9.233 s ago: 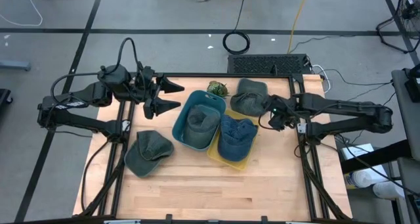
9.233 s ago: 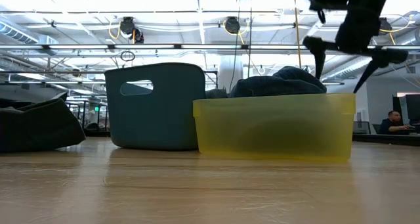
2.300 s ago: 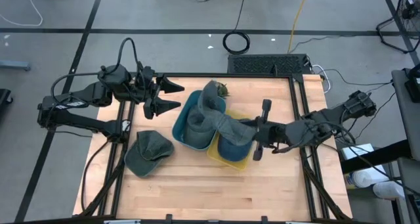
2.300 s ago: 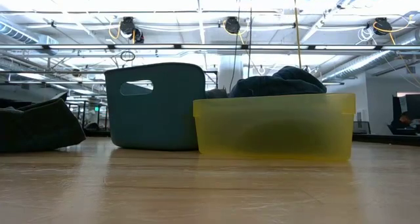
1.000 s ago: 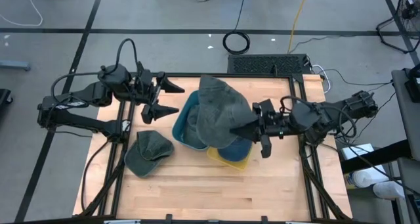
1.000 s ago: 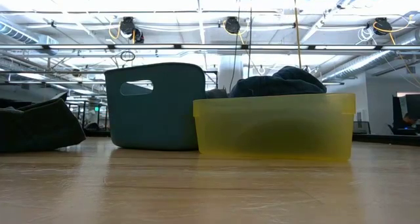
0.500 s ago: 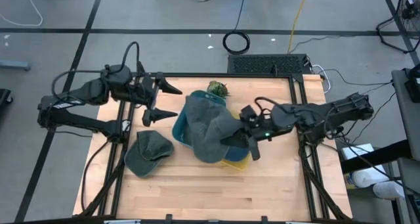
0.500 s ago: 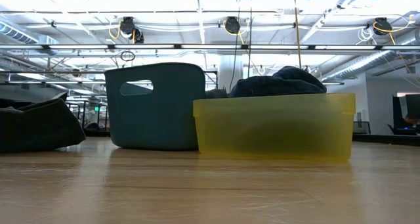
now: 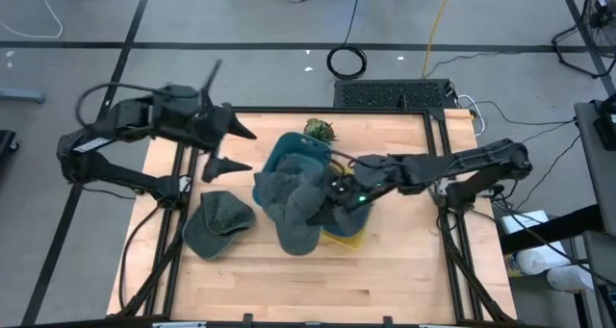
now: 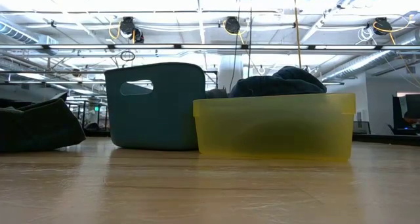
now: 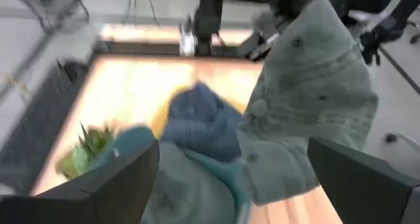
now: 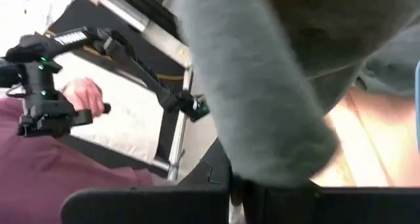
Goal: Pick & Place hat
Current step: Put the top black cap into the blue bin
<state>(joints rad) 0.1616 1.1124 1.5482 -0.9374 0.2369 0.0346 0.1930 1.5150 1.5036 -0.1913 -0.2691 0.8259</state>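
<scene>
A grey-green hat hangs from my right gripper, which is shut on it over the bins. The hat shows large in the left wrist view. A teal bin holds another grey hat. Beside it, a yellow bin holds a dark blue hat. A further green hat lies flat on the table at the near left. My left gripper hovers open over the far left of the table, pointing toward the bins. My right gripper pinches the grey-green hat at its right-hand edge, coming in slanting from the table's right. In the right wrist view the cloth runs down into the fingers and hides the contact. The hat droops leftward over the bins' near rims.
A small green plant-like object sits at the table's far edge behind the teal bin. Bare wood lies along the near edge. A person in a maroon top holds a controller beyond the table.
My right gripper has carried the grey-green hat up and toward the table's left and near edge. The hat, spread wide before, now droops across the bins' near side. My left gripper has come down a little and stays open.
</scene>
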